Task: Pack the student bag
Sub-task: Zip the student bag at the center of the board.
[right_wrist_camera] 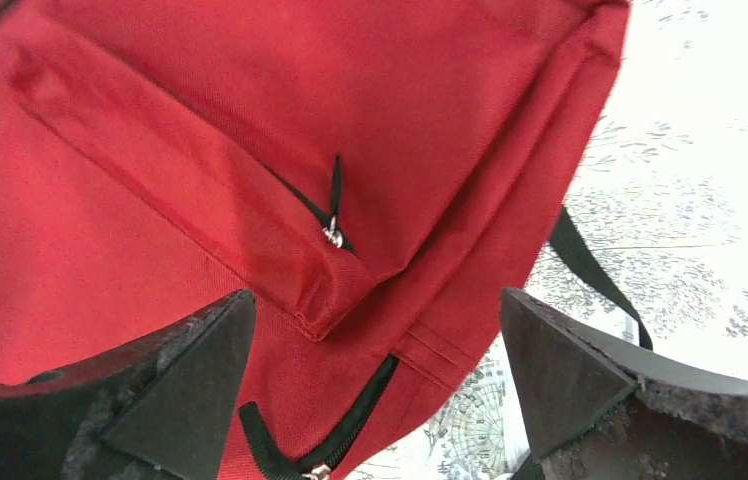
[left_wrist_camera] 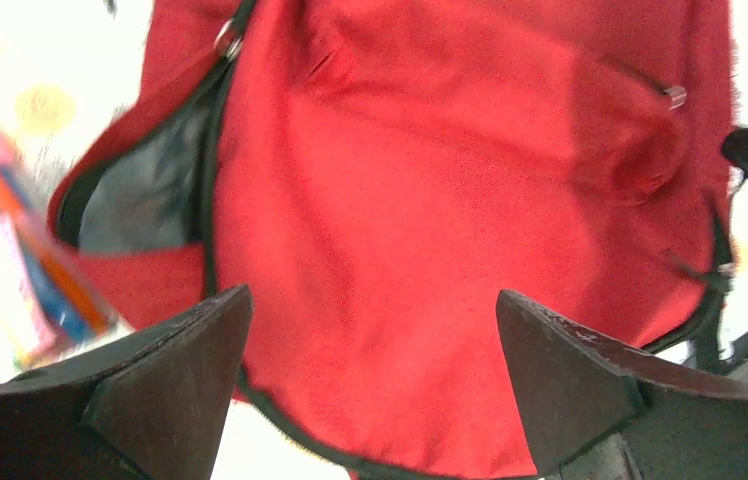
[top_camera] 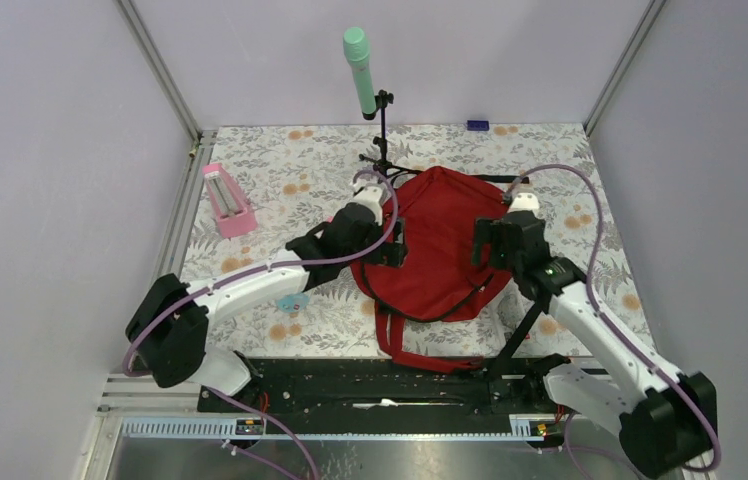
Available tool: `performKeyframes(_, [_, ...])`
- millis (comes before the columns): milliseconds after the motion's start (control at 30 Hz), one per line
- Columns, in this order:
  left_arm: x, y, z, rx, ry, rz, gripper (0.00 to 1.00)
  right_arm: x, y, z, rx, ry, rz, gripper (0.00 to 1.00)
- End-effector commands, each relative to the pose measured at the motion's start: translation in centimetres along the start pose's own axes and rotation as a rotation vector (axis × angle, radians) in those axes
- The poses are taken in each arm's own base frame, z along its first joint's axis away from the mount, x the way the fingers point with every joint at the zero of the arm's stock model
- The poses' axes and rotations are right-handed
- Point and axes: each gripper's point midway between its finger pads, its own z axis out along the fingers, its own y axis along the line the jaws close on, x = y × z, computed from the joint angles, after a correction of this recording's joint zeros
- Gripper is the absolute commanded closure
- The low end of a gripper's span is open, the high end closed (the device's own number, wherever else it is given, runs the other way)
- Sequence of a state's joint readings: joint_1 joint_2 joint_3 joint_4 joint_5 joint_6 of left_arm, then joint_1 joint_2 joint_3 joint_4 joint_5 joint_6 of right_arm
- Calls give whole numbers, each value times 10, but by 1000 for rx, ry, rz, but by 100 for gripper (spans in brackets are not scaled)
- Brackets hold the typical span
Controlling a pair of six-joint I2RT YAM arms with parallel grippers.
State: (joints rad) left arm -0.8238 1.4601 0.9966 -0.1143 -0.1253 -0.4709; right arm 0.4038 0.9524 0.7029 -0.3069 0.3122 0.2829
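In the middle of the flowered worktop point(top_camera: 280, 165) lies the student bag point(top_camera: 440, 235), its red shoulder straps trailing toward my bases. My left end effector point(left_wrist_camera: 370, 300) hangs over the bag's left flank, jaws spread wide and holding nothing; beneath it a main zipper point(left_wrist_camera: 212, 170) gapes on grey lining. My right end effector point(right_wrist_camera: 375, 300) is likewise wide open and empty over the right flank, above a pocket zipper pull point(right_wrist_camera: 332, 236). A pink box point(top_camera: 227, 200) sits well off to the left.
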Motion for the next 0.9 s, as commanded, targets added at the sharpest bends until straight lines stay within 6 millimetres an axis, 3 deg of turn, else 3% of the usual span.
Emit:
performKeyframes(0, [9, 18, -15, -48, -28, -139, 3, -11, 23, 13, -115, 42, -189, 3])
performKeyframes(267, [50, 31, -19, -42, 19, -240, 1, -14, 39, 57, -149, 125, -367, 2])
performKeyframes(500, [63, 19, -3, 26, 52, -301, 2, 10, 74, 85, -320, 319, -449, 6])
performKeyframes(600, [67, 17, 8, 38, 66, -289, 13, 18, 78, 96, -331, 364, -454, 14])
performKeyframes(667, [69, 17, 17, 28, 84, -251, 25, 21, 75, 102, -305, 374, -459, 24])
performKeyframes(700, [70, 17, 21, 25, 91, -229, 32, 22, 74, 105, -296, 377, -460, 34])
performKeyframes(800, [69, 15, 32, 35, 99, -193, 61, 15, 65, 106, -236, 353, -457, 77])
performKeyframes(867, [61, 11, 37, 42, 89, -181, 76, 4, 57, 103, -179, 317, -453, 99])
